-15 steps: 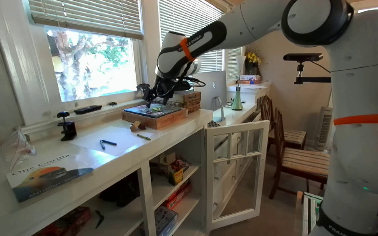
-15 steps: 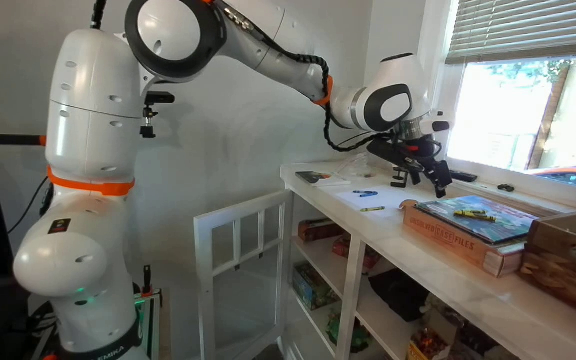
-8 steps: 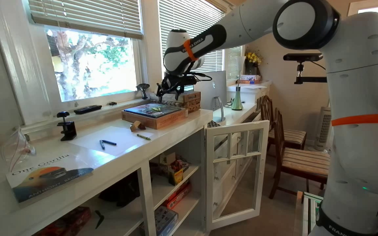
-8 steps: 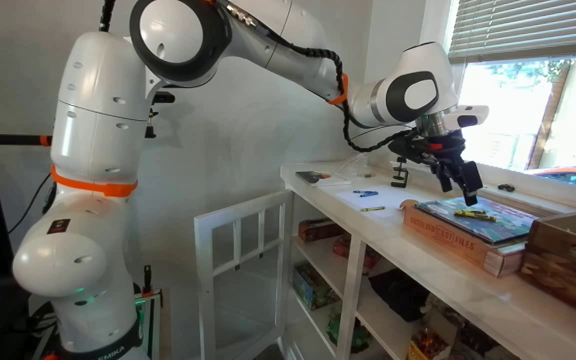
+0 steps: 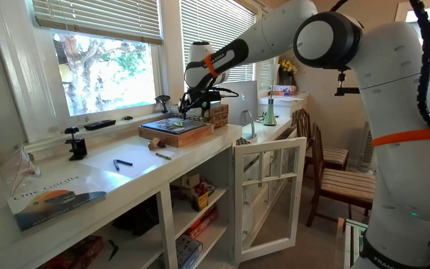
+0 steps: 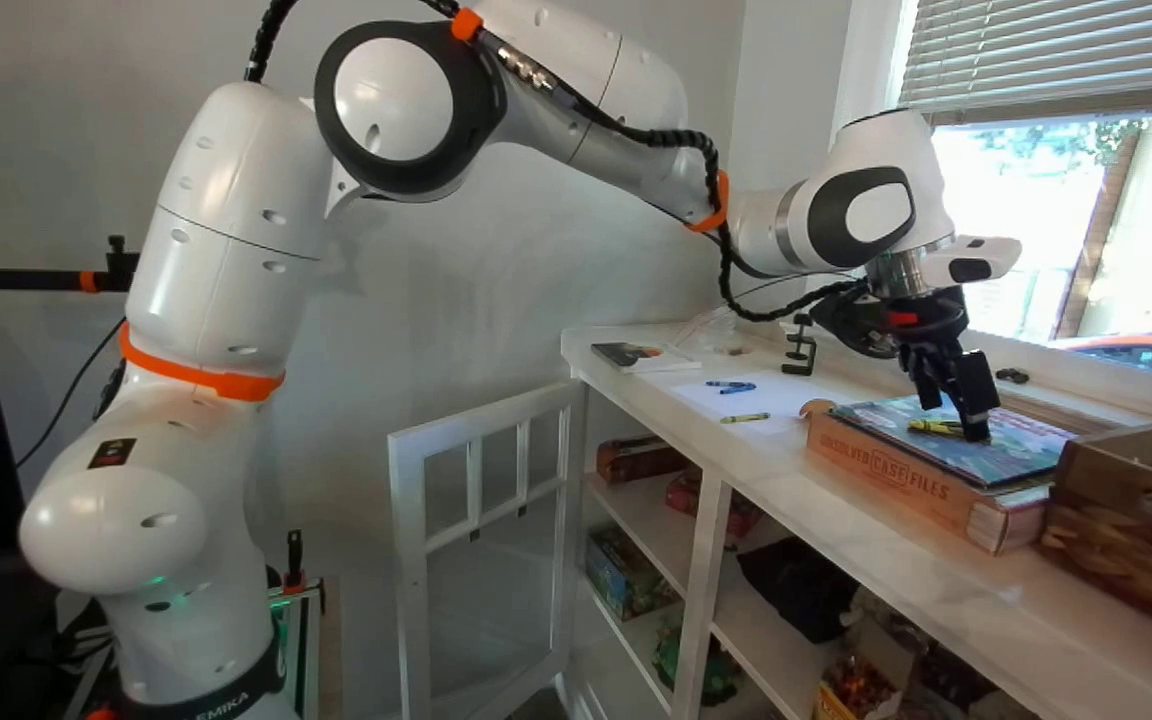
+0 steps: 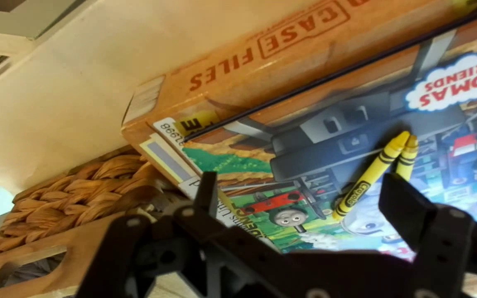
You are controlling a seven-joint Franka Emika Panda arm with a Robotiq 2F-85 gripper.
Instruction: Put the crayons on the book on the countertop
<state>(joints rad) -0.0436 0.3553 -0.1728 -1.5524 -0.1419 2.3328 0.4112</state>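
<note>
Long and glossy, the white surface (image 5: 218, 137) stretches back from a white paperback titled "One Gorilla" (image 5: 56, 201), nearest in an exterior view. Beyond it, two blue crayons (image 5: 124, 162) lie on white paper (image 5: 136, 153), with a slim olive-green crayon (image 5: 163, 156) by its edge. Past these, an orange-brown cardboard box (image 5: 194, 135) bears the flat, blue-green picture book (image 7: 304, 165); two yellow paper-wrapped crayons (image 7: 369, 176) lie close together on its cover. Over them hangs the black pincer (image 7: 298, 188), spread wide; whether it touches them I cannot tell. Farther stands a brown woven basket (image 5: 218, 120).
</note>
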